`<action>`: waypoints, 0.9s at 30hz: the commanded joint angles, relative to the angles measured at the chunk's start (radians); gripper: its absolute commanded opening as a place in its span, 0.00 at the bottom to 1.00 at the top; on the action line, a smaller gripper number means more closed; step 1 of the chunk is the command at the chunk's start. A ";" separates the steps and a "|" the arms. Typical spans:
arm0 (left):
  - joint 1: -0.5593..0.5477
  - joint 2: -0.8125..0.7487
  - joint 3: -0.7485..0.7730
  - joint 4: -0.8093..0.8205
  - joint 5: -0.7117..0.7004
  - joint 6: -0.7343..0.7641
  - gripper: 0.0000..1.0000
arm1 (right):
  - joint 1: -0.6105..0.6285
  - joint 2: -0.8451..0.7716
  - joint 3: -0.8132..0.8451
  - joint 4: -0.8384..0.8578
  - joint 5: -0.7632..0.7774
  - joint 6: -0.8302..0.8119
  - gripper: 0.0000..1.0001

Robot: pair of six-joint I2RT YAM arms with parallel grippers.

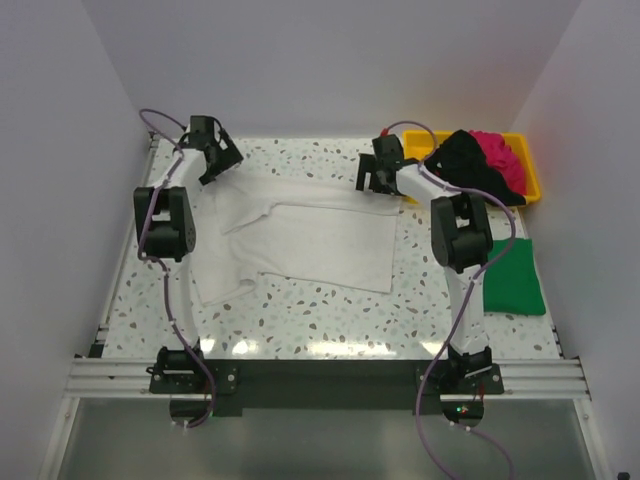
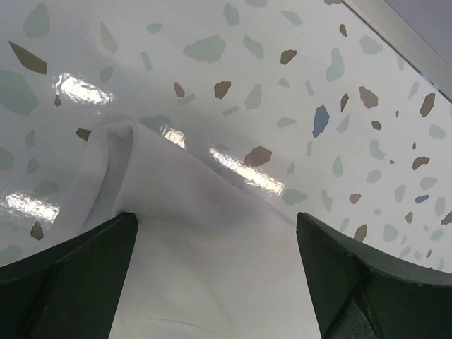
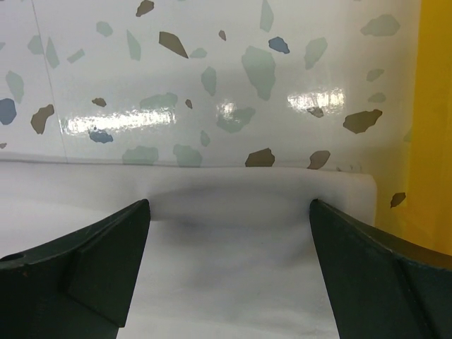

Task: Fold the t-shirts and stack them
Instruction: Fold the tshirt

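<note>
Left gripper [image 2: 215, 220]: fingers spread wide, straddling the white t-shirt [image 1: 300, 240] at its far-left corner. Right gripper [image 3: 229, 206]: equally wide over the far-right edge. Both arms extended far, wrists angled down.

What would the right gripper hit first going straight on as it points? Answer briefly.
The right gripper would probably meet the white t-shirt first: its edge lies between the open jaws, with the table beyond. Depth is unclear.

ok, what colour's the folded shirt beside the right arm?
That shirt is green; best seen in the top view.
</note>
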 commanded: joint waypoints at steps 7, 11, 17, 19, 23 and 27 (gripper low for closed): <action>0.014 -0.415 -0.235 -0.035 -0.079 0.060 1.00 | 0.052 -0.283 -0.070 -0.011 -0.042 -0.073 0.99; 0.016 -0.629 -0.508 -0.054 -0.164 0.031 1.00 | 0.059 -0.425 -0.264 -0.045 -0.023 0.025 0.99; 0.023 -0.908 -0.959 -0.084 -0.178 -0.070 1.00 | 0.063 -0.684 -0.600 0.044 -0.074 0.133 0.99; 0.023 -1.006 -1.046 -0.095 -0.179 -0.124 1.00 | 0.066 -0.738 -0.659 0.052 -0.080 0.153 0.99; 0.025 -1.155 -1.205 -0.133 -0.219 -0.170 1.00 | 0.075 -0.828 -0.786 0.064 -0.091 0.176 0.99; 0.025 -1.247 -1.309 -0.225 -0.306 -0.237 1.00 | 0.075 -0.881 -0.846 0.053 -0.080 0.193 0.99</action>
